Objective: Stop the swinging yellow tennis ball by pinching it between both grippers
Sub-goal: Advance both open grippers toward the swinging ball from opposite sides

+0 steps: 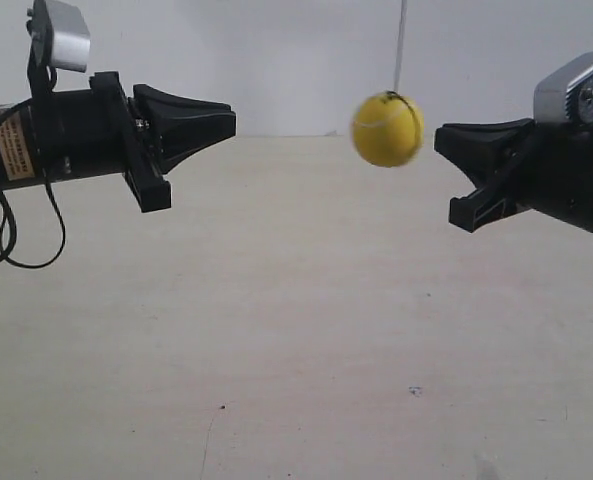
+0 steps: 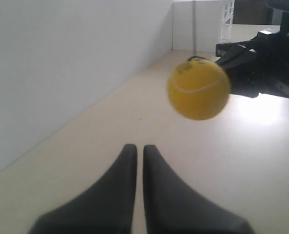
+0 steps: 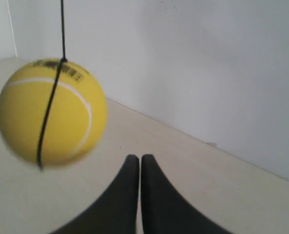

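Plainly, the tennis ball (image 1: 387,129) hangs in the air on a thin dark string (image 1: 401,45), well above the pale desk (image 1: 296,350), and touches neither arm. In the exterior view it sits between the two arms, about level with their tips. It is much nearer the arm at that view's right, with a small gap of air to that tip and a far wider one to the other.

The wrist views settle which arm is which. From the right wrist the ball looms large and close, so the right arm (image 1: 566,170) is the near one. From the left wrist the ball is smaller, with the other arm beyond it, so the left arm (image 1: 66,130) is the far one.

Both arms lie roughly level and point at each other, tip toward tip. The jaws of each are closed on nothing, with only a hairline slit between the two black points in each wrist view.

From the right wrist the string runs down over the ball's face, crossing the white seam, with small dark print near the top. The ball's outline is blurred in both wrist views. A white wall (image 1: 276,60) stands behind the desk. A silver block (image 1: 64,35) sits on top of the left arm, and a black cable (image 1: 6,240) loops down beneath it.
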Robot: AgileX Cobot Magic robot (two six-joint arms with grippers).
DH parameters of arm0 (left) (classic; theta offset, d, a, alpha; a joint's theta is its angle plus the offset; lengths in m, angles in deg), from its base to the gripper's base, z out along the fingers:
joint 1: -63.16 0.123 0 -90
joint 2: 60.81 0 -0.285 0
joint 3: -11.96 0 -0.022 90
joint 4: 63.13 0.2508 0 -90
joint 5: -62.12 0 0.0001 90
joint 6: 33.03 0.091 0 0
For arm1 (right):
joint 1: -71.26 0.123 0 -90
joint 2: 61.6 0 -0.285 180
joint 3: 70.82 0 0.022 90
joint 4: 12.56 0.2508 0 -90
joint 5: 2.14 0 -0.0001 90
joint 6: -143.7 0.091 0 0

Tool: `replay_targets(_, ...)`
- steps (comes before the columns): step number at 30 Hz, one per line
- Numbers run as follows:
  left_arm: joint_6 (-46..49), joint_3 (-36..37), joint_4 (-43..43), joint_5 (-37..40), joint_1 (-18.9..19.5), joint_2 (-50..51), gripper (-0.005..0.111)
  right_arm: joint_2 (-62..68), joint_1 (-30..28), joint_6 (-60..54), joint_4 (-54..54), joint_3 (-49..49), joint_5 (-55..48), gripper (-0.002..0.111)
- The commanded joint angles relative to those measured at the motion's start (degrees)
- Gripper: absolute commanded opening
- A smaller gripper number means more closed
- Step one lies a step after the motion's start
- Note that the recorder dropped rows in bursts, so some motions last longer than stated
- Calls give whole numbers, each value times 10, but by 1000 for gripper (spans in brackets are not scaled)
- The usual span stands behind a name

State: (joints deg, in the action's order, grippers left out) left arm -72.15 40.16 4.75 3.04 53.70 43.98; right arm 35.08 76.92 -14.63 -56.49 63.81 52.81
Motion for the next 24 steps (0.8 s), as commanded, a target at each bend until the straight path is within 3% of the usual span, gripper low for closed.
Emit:
replay_targets(1, 30, -3, -1, -12, -36, 10, 5, 10, 19, -10, -4, 10, -1, 0)
replay_targets(8, 69, -3, -16, 9, -90, 16, 5, 10, 24, -12, -4, 9, 1, 0)
replay_targets(24, 112, -17, -46, 18, -106, 25, 5, 10, 24, -8, -16, 11, 29, 0)
